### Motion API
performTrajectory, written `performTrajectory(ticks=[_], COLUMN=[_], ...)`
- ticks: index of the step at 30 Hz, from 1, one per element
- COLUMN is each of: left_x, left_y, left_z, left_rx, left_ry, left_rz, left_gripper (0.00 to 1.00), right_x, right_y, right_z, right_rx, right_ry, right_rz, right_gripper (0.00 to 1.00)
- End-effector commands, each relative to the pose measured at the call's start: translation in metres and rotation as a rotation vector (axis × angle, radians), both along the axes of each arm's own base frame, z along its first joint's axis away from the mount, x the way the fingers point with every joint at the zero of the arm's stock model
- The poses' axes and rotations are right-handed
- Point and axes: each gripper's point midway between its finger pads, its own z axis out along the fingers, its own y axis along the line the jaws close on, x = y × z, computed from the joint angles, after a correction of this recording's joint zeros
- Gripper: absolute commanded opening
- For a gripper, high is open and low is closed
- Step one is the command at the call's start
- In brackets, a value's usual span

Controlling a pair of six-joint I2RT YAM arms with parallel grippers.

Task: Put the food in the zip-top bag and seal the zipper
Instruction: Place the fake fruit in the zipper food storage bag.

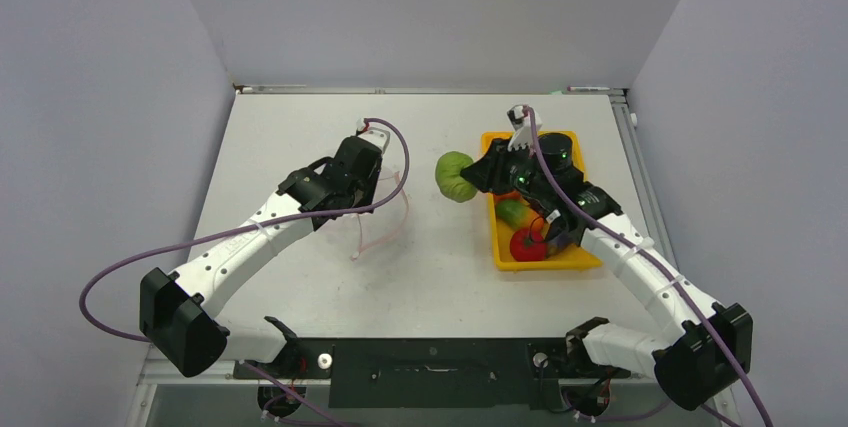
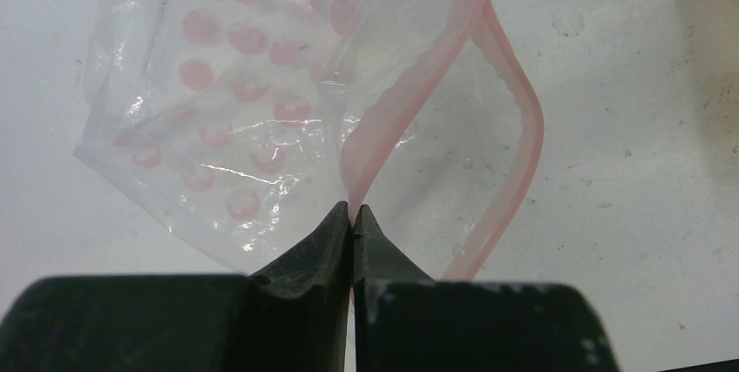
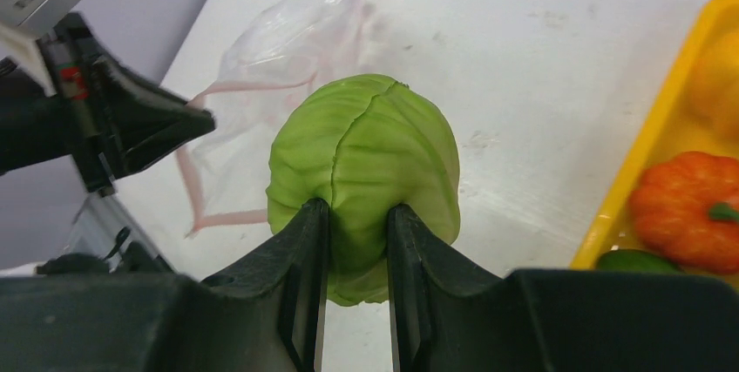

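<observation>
Top view is lit pretty evenly, soft light from overhead, so the tabletop [image 1: 430,277] only gets faint, fuzzy shadows under the arms. The walls pick up a slight lavender tint.

Left wrist cam runs bright: the tabletop looks nearly washed out, and the zip-top bag [image 2: 235,111] has thin white glare streaks along its crinkles. The left hand [image 2: 351,215] sits close to the lens, very dark and a bit soft along the bottom edge.

Right wrist cam is sharp on the cabbage [image 3: 366,163]. The right hand [image 3: 357,211] is dark with little detail, and the yellow tray [image 3: 649,158] rim looks slightly blurry.
</observation>
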Motion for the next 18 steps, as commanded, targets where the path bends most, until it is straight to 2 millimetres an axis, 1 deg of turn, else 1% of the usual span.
performTrajectory(ticks=[1,5,7,8,10,18], left_x=[0.006,0.006,0.006,0.006,0.005,0.004], left_y=[-0.004,-0.004,-0.005,-0.005,-0.005,-0.005], left_z=[0.016,0.016,0.017,0.017,0.018,0.021], left_rx=[-0.050,-0.054,-0.059,-0.060,-0.063,-0.072], left_ry=[-0.057,-0.056,-0.058,-0.059,-0.059,-0.065], left_rz=[0.005,0.003,0.002,0.002,0.000,-0.002], left_gripper=[0.00,0.00,0.00,0.00,0.00,0.00], right_x=[-0.028,-0.041,-0.049,-0.049,-0.055,-0.054], right_y=[0.037,0.062,0.078,0.083,0.097,0.133], right_z=[0.037,0.040,0.041,0.039,0.036,0.017], right_rx=[0.179,0.233,0.255,0.259,0.261,0.247], right_ry=[-0.050,-0.040,-0.036,-0.032,-0.021,0.013], right_rz=[0.179,0.247,0.286,0.288,0.310,0.301], right_gripper=[0.05,0.05,0.05,0.05,0.05,0.05])
